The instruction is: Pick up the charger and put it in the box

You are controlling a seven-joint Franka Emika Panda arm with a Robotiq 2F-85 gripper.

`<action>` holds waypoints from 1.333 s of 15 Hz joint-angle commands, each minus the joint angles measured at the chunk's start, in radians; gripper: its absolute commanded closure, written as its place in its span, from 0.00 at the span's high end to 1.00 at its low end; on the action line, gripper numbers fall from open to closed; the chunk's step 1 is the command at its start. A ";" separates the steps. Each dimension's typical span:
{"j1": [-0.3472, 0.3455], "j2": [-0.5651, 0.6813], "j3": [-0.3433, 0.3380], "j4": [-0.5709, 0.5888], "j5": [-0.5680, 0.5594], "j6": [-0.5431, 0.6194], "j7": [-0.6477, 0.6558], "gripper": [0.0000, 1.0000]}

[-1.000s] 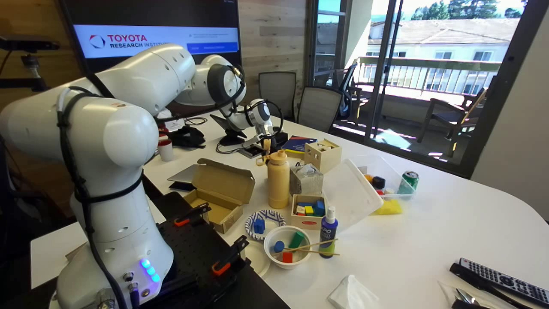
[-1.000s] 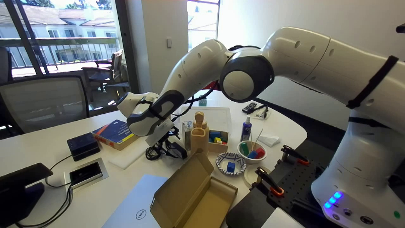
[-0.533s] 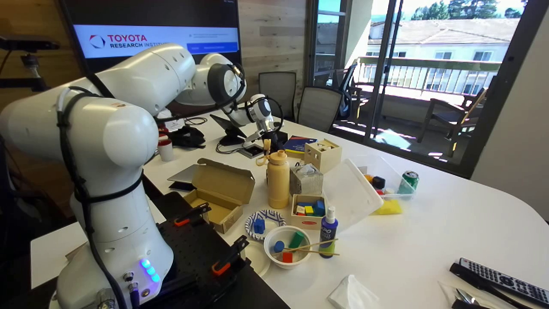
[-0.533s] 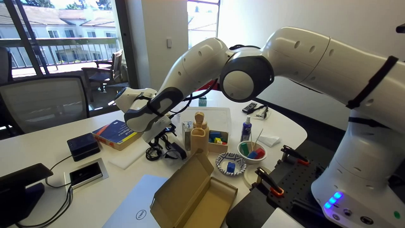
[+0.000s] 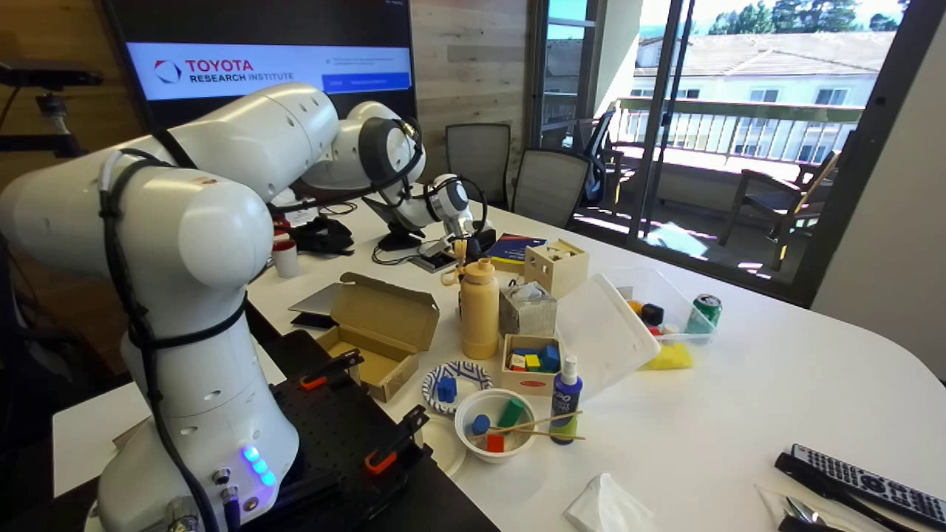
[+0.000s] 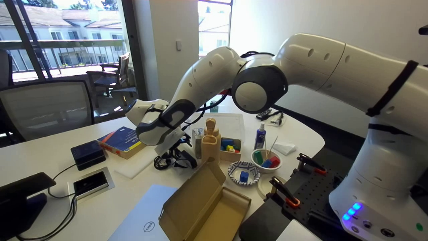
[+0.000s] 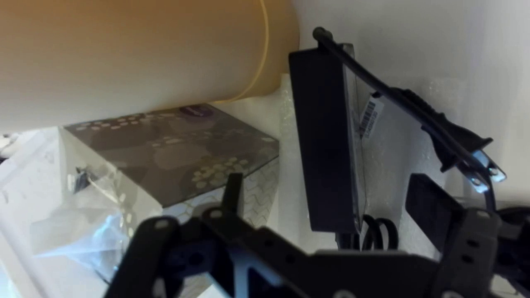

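The charger [image 7: 325,140] [image 6: 189,159] is a black block in the wrist view, with a black cord and plug to its right. In an exterior view it lies beside the bottle, its cord coiled to the left [image 6: 162,163]. In the other view the bottle hides it. My gripper [image 7: 330,192] is open. In the wrist view its fingers appear on either side of the charger's lower end, apart from it. It also shows just above the cord and charger in an exterior view [image 6: 175,149]. The tan cardboard box [image 6: 224,219] stands with its lid open, also in an exterior view [image 5: 373,362].
A tall tan bottle [image 5: 480,310] and a tissue box [image 5: 528,310] stand close beside the charger. A patterned bowl [image 6: 244,163], a white bowl [image 6: 266,169] and a block box [image 6: 230,156] stand nearer the base. A book [image 6: 122,142] lies behind the gripper.
The arm and gripper rise slightly between the two earlier moments. Now they are lower again, with the gripper closer down over the charger and cord. The charger and box have not moved.
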 commanded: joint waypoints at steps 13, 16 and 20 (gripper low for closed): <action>-0.003 0.052 -0.003 0.041 0.010 -0.068 0.001 0.18; -0.004 0.060 0.003 0.056 0.013 -0.079 -0.009 0.06; -0.002 0.064 0.009 0.085 0.011 -0.105 -0.012 0.00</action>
